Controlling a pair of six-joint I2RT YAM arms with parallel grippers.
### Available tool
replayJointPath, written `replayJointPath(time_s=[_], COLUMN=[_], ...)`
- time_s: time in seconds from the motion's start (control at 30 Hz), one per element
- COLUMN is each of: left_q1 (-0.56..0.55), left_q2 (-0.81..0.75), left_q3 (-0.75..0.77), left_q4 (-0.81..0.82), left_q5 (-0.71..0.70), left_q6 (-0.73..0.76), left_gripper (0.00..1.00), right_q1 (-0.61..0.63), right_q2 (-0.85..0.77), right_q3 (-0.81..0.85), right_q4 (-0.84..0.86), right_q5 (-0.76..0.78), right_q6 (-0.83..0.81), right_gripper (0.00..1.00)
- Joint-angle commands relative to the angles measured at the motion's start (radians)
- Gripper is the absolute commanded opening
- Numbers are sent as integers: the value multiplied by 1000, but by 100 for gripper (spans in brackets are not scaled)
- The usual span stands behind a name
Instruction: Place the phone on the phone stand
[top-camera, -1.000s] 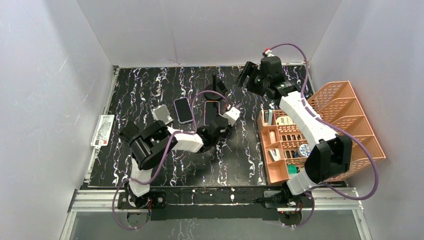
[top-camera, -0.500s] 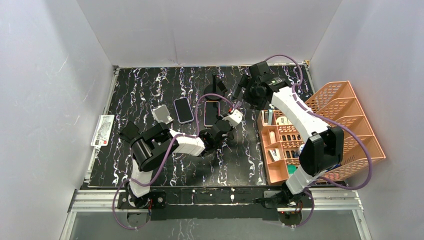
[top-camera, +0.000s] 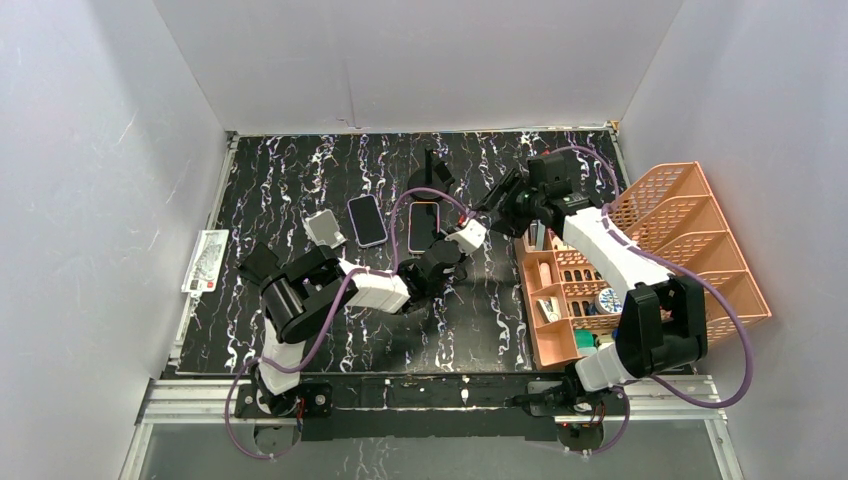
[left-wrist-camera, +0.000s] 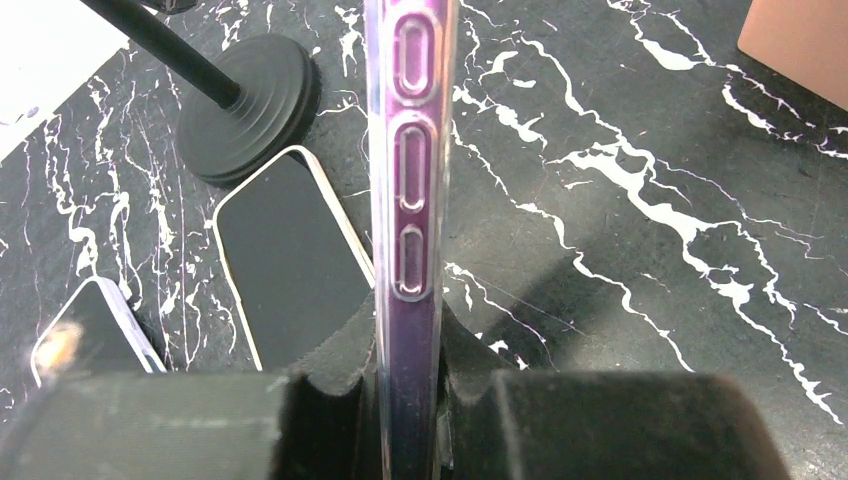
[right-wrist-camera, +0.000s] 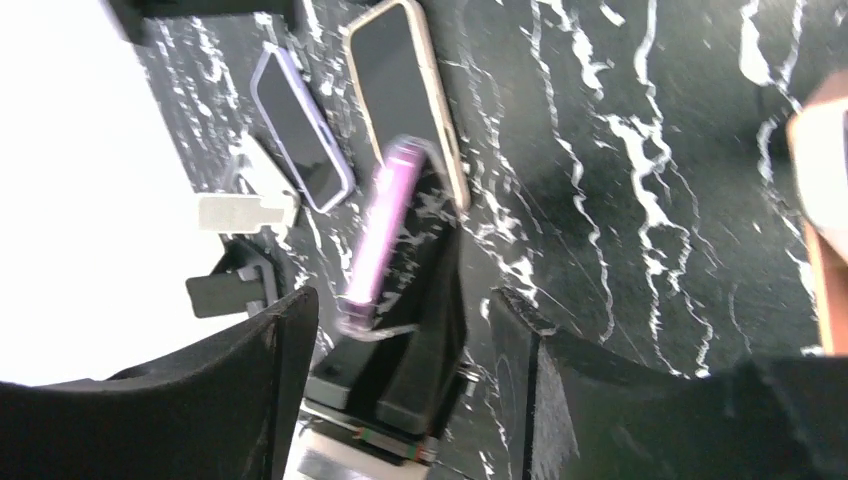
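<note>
The right arm has swung in from the far side of the counter (top-camera: 300, 180), and its fingers (right-wrist-camera: 270, 380), which flared wider a moment ago, now stand partly open and empty, one to each side of the phone (left-wrist-camera: 410, 200) in the right wrist view. The left gripper (left-wrist-camera: 410, 400) has barely shifted.

The phone is clamped at its lower end between the left fingers, which are nearly closed on its two flat faces, and it is lifted off the counter. It stands on edge with the side buttons facing the left wrist camera. Its long axis runs straight out from the left fingers toward the right gripper (top-camera: 505, 200).

It looks a stiff, fairly light slab. The clear purple case seems glossy and liable to slip, and the screen is fragile, so a second hold is best taken across the faces near the free end.

The phone stand (left-wrist-camera: 245, 105) sits just left of that axis. Two other phones (left-wrist-camera: 290, 260) lie flat on the counter below it.
</note>
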Motion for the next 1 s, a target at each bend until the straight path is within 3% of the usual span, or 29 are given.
replayJointPath(time_s=[0.0,0.33,0.5,0.83,0.97], left_q1=[0,-6,-16,-28,-29], left_q2=[-96,-58,-43,-15,-16], left_q3=[-2,38,61,88,89], left_q4=[61,53,46,47,47], left_q5=[-15,9,-21,-59,-58], left_q6=[3,3,21,42,40], left_gripper=[0,0,0,0,0], right_q1=[6,80,114,154,167], right_q2=[8,99,189,246,253], right_q3=[154,318,401,431,413], right_q4=[-7,-203,-333,-405,-390], right_q5=[11,248,296,319,325], right_q6=[-3,-63,-66,-41,-34], right_gripper=[69,71,71,72,66])
